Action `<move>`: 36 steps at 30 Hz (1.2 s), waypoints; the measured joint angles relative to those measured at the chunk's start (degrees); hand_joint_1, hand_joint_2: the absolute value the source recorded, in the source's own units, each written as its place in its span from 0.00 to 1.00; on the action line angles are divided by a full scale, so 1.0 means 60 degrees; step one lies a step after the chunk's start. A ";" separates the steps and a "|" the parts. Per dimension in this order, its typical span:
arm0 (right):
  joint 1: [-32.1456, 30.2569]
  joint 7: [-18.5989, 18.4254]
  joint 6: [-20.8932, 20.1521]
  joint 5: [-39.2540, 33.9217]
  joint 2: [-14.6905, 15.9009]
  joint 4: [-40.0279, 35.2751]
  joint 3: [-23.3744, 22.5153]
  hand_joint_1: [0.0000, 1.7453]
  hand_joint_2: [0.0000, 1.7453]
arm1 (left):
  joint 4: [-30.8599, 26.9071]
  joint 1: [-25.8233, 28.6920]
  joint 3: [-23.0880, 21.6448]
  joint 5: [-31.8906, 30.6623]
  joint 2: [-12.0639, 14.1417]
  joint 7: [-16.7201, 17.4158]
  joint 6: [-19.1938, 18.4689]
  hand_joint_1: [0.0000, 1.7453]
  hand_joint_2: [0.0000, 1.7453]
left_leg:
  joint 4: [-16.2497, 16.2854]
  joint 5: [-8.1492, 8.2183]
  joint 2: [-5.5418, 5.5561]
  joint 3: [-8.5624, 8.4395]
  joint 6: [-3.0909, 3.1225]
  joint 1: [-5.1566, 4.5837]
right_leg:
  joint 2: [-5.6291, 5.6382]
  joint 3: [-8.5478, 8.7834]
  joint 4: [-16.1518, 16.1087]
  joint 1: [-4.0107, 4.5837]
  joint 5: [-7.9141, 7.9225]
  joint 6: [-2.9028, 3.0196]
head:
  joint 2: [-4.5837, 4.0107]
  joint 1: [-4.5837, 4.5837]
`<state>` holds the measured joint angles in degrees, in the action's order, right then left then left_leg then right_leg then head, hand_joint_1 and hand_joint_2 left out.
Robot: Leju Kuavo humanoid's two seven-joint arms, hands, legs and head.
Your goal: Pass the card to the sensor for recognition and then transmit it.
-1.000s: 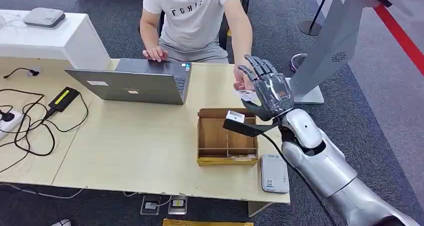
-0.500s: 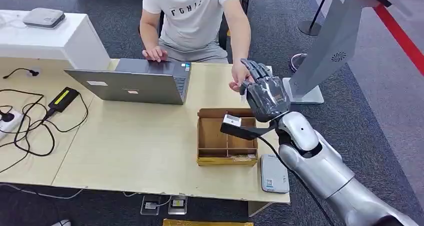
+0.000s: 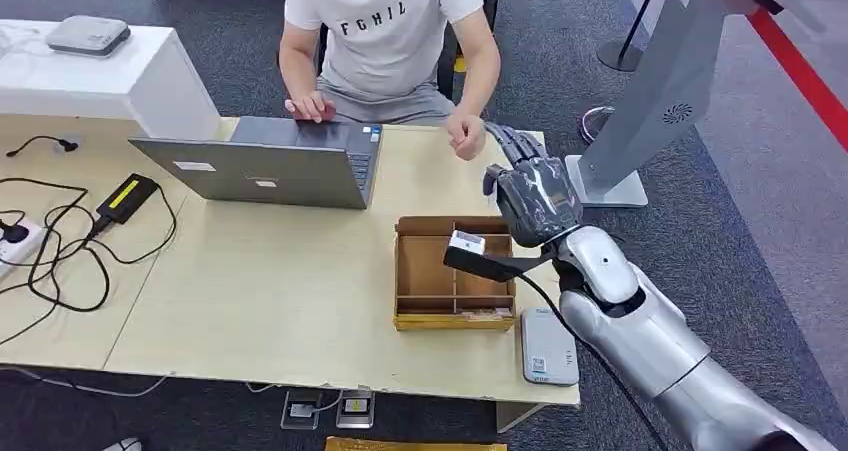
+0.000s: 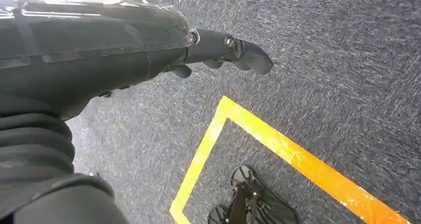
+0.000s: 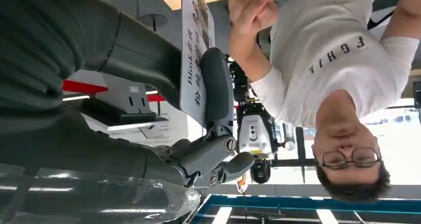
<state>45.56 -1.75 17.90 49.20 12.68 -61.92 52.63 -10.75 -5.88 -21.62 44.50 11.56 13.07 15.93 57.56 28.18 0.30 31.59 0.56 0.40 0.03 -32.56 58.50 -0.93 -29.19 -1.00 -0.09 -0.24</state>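
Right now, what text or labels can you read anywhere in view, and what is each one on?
"FGHIL": across the chest of the person's white T-shirt.
"Blink", followed by Chinese characters too blurred to read: on the card that the right hand holds.
Small label on the white sensor: too small to read.
Stickers on the laptop lid: too small to read.
Label on the wooden box front edge: illegible.
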 joint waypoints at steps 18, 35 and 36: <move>-0.0856 -0.0004 0.0371 -0.0714 0.1151 0.0488 -0.0040 1.00 1.00 | -0.0026 0.0002 -0.0459 0.0882 0.0073 -0.0018 0.0423 0.00 0.00 | 0.0001 0.0001 -0.0005 -0.0001 0.0000 0.0000 | 0.0004 0.0000 -0.0002 0.0000 0.0000 0.0000 | 0.0000 0.0000; -0.1570 -0.0182 0.0561 -0.0929 0.1421 0.0488 -0.0040 1.00 1.00 | -0.0055 -0.0001 -0.0805 0.1242 0.0069 -0.0018 0.0590 0.00 0.00 | 0.0001 0.0001 -0.0006 -0.0001 0.0000 0.0000 | 0.0007 0.0001 -0.0003 0.0000 0.0000 0.0000 | 0.0000 -0.0004; -0.1596 -0.0182 0.0576 -0.0980 0.1472 0.0488 -0.0044 1.00 1.00 | -0.0055 -0.0001 -0.0845 0.1268 0.0069 -0.0018 0.0590 0.00 0.00 | 0.0001 0.0001 -0.0006 -0.0001 0.0000 0.0000 | 0.0007 0.0001 -0.0003 0.0000 0.0000 0.0000 | 0.0000 0.0000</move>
<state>35.99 -2.84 21.35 43.32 21.51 -58.99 52.37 -11.08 -5.89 -26.69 52.11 11.98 12.96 19.47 57.57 28.18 0.26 31.58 0.56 0.40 0.08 -32.55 58.48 -0.93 -29.19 -1.00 -0.09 -0.24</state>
